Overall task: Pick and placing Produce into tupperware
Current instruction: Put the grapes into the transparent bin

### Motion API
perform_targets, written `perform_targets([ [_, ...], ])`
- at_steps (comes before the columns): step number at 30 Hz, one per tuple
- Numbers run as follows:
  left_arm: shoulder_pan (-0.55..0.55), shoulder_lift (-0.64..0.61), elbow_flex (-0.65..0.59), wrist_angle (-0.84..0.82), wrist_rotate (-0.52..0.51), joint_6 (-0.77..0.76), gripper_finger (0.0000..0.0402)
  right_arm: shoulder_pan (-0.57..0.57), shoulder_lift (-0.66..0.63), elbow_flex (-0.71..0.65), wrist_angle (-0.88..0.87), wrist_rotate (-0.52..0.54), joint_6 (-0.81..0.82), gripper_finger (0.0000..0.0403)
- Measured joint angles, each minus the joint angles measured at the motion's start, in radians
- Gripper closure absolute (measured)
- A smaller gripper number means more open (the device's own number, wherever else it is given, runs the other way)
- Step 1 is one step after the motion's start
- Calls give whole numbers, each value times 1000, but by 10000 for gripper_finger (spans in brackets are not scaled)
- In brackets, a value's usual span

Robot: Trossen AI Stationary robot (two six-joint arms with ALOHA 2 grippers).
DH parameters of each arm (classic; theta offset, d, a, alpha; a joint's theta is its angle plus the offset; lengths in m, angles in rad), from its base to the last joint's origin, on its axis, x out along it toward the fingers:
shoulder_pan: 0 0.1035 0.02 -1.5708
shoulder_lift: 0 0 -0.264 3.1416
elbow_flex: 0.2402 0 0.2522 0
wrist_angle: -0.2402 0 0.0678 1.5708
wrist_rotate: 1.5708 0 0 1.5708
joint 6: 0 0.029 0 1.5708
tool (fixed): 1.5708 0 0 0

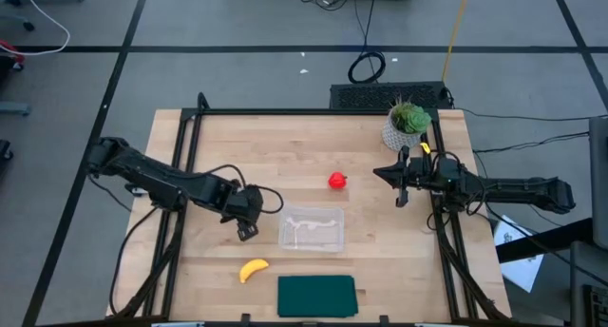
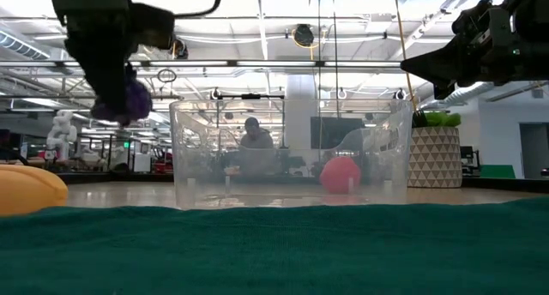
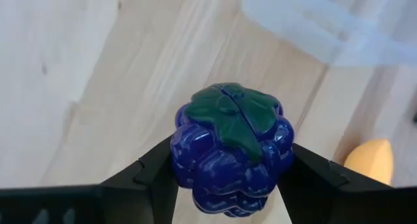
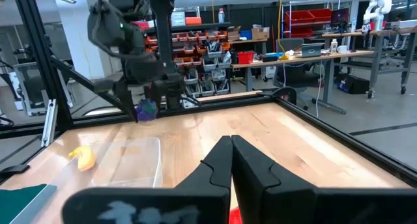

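A purple grape cluster (image 3: 231, 149) with a green leaf top hangs above the table, left of the tupperware, and my left gripper (image 1: 249, 224) is shut on it. The clear tupperware (image 1: 285, 234) stands in the middle of the table. A red strawberry (image 1: 337, 181) lies on the wood behind it. A yellow banana (image 1: 253, 269) lies in front of it, to the left. My right gripper (image 1: 378, 171) is shut with nothing in it. It hovers level near the table's right side, its fingers pointing toward the left. My left gripper pinches the grape cluster between its two fingers, one on each side (image 3: 179, 160) below the leaf top. The fingers (image 3: 153, 172) come from above, slanting steeply down. The cluster (image 2: 129, 102) hangs clear of the table, about level with the tupperware's rim.
A dark green flat mat (image 1: 316, 296) lies at the near edge, in front of the tupperware. A green plant in a white pot (image 1: 408, 123) stands at the far right corner. Black frame rails run along the table's left and right sides.
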Motion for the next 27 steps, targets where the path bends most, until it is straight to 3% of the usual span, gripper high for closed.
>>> perform_targets([
  [8, 2, -89, 0, 79, -49, 154, 189, 0, 0, 0, 0, 0, 0, 403],
  [19, 2, -219, 0, 80, -94, 196, 191, 0, 0, 0, 0, 0, 0, 403],
  [27, 2, -297, 0, 84, -95, 359, 192, 0, 0, 0, 0, 0, 0, 403],
])
